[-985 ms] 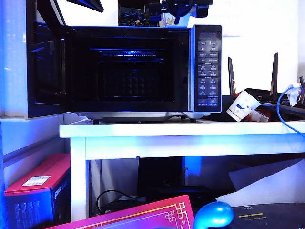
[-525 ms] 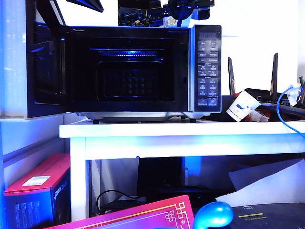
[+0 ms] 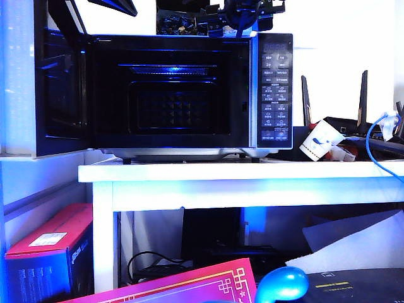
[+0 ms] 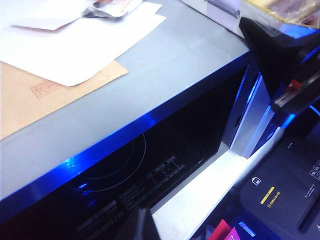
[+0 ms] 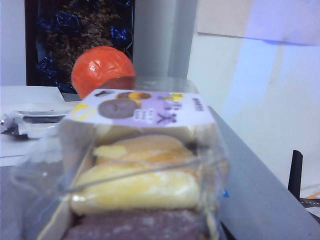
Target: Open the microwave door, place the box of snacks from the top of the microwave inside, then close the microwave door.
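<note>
Both grippers above the black-fronted silver microwave [image 3: 189,95] – right gripper [image 3: 243,16] by the clear-wrapped snack box [image 5: 140,165], left gripper [image 3: 113,5]; grips can't tell.

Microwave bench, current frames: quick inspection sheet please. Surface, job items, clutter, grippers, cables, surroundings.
Surface: white table carries the microwave.
Job's things: microwave door swung open to the left, cavity empty; box of snacks on the microwave top, fills the right wrist view.
Clutter: papers and orange ball on the microwave top; paper cup tipped beside it.
Grippers: right gripper at the box above the microwave's right end, jaws hidden. Left gripper over the microwave's top front edge, jaw state unclear.
Cables: blue cable at right.
Surroundings: red box beside the table.
</note>
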